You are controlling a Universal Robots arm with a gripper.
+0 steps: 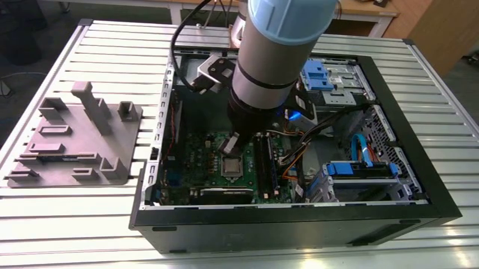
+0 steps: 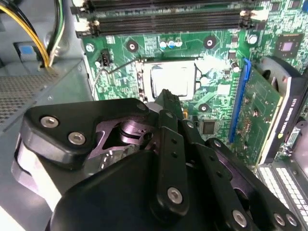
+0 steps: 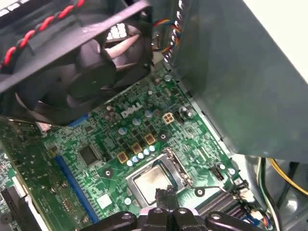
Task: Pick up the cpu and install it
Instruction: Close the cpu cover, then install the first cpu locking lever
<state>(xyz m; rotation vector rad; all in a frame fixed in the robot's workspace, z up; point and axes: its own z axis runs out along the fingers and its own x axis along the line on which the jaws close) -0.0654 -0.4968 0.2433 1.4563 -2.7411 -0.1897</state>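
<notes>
The cpu (image 1: 232,166) is a small silvery square lying flat in its socket on the green motherboard (image 1: 196,159) inside the open computer case. It also shows in both wrist views (image 2: 174,79) (image 3: 150,180). My gripper (image 1: 230,147) hangs just above the cpu's edge, its black fingers drawn together with nothing between them. The fingertips (image 2: 166,97) (image 3: 163,194) overlap one side of the chip in the wrist pictures. A thin wire lever (image 2: 102,73) sticks out beside the socket.
A grey fixture plate (image 1: 75,140) with upright blocks lies on the slatted table at the exterior view's left. Black memory slots (image 2: 168,19), a case fan (image 3: 82,67), a blue-edged expansion slot (image 2: 242,96), loose cables (image 1: 299,159) and blue drive bays (image 1: 322,75) crowd the case around the socket.
</notes>
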